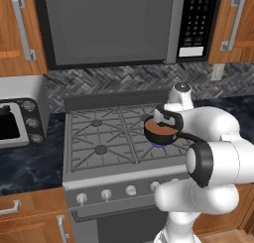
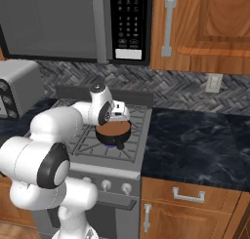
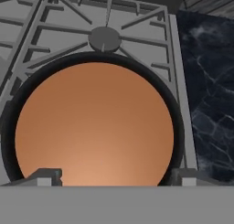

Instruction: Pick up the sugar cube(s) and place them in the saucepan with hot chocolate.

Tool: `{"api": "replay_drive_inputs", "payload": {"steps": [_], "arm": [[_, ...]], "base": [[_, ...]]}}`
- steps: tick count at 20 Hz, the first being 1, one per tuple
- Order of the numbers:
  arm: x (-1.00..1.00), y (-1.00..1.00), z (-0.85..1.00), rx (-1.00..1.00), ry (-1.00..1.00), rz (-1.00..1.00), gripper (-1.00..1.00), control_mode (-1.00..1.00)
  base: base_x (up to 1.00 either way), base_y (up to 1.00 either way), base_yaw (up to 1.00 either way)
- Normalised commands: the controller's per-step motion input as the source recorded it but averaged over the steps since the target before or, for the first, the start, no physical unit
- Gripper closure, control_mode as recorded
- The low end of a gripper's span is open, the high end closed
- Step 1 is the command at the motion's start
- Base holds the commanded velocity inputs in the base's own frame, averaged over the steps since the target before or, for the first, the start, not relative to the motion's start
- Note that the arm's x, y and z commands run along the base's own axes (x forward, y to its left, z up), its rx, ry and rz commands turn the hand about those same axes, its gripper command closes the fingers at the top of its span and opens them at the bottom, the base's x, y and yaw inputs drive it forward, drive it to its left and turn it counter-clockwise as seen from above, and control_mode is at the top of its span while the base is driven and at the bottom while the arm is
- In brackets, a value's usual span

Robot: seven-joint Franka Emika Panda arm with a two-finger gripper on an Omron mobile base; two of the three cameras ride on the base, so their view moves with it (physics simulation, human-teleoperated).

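The saucepan (image 1: 159,131) is small, round and dark grey, and it stands on the stove's front right burner with smooth brown hot chocolate inside. In the hand view the saucepan (image 3: 93,127) lies directly below the hand, its dark rim ringing the brown liquid. My gripper (image 3: 114,175) hangs just above the pan, open, with its fingertips (image 3: 45,175) far apart and nothing between them. From the base cameras, the gripper (image 1: 165,119) (image 2: 120,114) sits right over the saucepan (image 2: 113,131). The sugar cubes are out of view.
Grey stove grates (image 1: 101,133) spread left of the pan, with a row of knobs (image 1: 106,194) along the front. A dark marble counter (image 2: 195,135) lies to the right. A microwave (image 1: 109,24) hangs overhead, and a toaster oven (image 1: 20,120) stands at the left.
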Motion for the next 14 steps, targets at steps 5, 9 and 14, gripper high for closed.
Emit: {"api": "replay_drive_inputs", "payload": {"steps": [5, 9, 14], "arm": [[-0.15, 0.01, 0.00, 0.00, 0.00, 0.00, -1.00, -1.00], [-0.45, 0.21, 0.00, 0.00, -0.05, 0.00, -1.00, -1.00], [-0.80, 0.47, 0.09, 0.00, -0.11, 0.00, -1.00, -1.00]], "base": [[0.00, 0.00, 0.00], [0.00, 0.00, 0.00], [0.00, 0.00, 0.00]]}}
